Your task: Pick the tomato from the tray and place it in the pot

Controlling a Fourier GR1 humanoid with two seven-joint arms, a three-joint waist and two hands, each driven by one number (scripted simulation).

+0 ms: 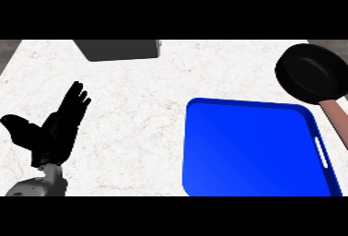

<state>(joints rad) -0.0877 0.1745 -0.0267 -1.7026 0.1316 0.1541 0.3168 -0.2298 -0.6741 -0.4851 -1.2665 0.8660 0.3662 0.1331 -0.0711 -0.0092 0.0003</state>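
Observation:
A blue tray (255, 152) lies on the white counter at the lower right, and its surface shows nothing on it. A black pot (314, 73) with a reddish-brown handle (336, 119) sits at the upper right, just beyond the tray's far corner. No tomato shows anywhere in the head view. My left hand (53, 126) stands at the left of the counter, fingers straight and pointing up, thumb spread out, holding nothing. My right hand does not appear.
A grey box-like object (119, 49) sits at the counter's far edge, left of centre. Bare white counter (136, 115) stretches between my left hand and the tray.

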